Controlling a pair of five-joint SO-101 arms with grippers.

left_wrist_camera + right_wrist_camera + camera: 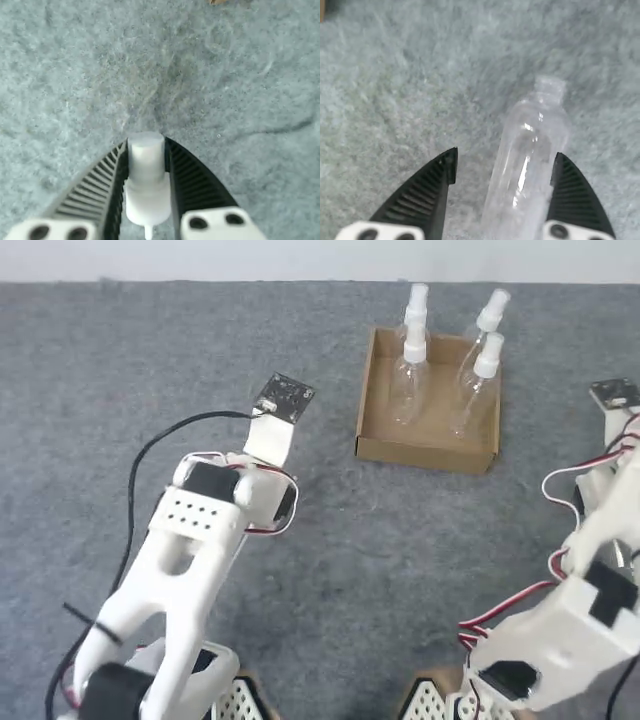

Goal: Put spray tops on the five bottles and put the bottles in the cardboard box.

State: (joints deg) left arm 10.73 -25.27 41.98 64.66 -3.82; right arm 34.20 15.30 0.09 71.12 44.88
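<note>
The spray top (145, 180) pinched in the left claw (145, 142) runs off the picture's edge, its dip tube (148, 233) cut short. The bottle (530, 165) between the parted fingers of the right claw (505, 153) loses its base at the edge. In the cardboard box (425, 453), at one o'clock on the worktop (120, 360), the rear bottles (416, 302) stand partly hidden behind the front pair (410, 380).

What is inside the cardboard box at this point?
Four clear bottles with white spray tops stand in the cardboard box. The front two partly cover the back two, so the lower parts of those are hidden.
</note>
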